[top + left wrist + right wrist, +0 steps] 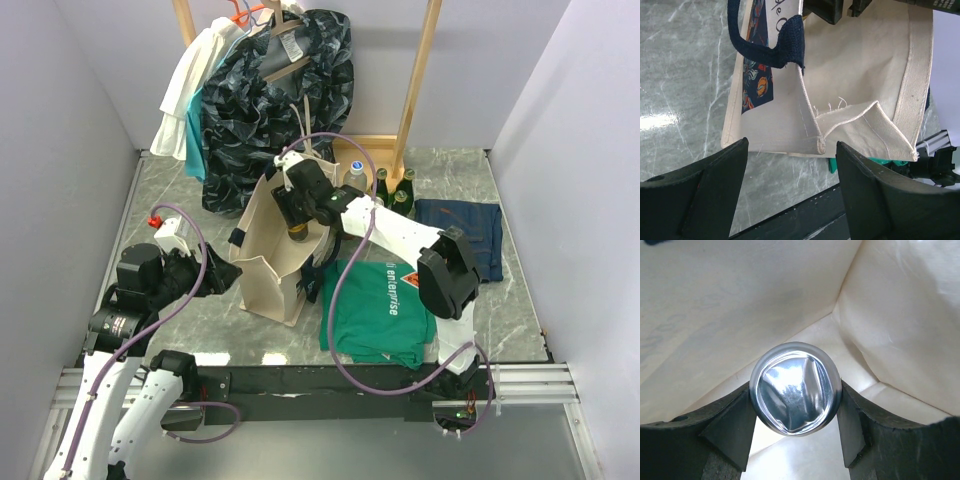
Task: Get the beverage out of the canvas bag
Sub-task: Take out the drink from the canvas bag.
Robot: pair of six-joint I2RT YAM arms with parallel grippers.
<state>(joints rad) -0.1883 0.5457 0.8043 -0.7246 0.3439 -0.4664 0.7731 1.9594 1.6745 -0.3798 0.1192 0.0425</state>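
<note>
While the right fingers (730, 425) squeeze the shiny round silver drink can (795, 388) inside the boxy cream canvas bag (265, 255), the left fingers (700, 190) sit wide apart by its bottom corner. I think it's the lift-out step. Next: pull straight up, w/o snagging cloth.

The mouth of the canvas bag (268, 285) is being filled by the right end effector (298, 222), and the beverage (795, 388) inside is being hemmed in on both sides by its fingers (725, 430), with the cream walls being kept close around. Behind the bag, passage is being blocked by the dark hanging garment (275, 100) and the bottles (392, 185). The bag's near corner is being flanked by the spread left end effector (790, 165). Bare surface (165, 185) is being left free to the bag's left.
</note>
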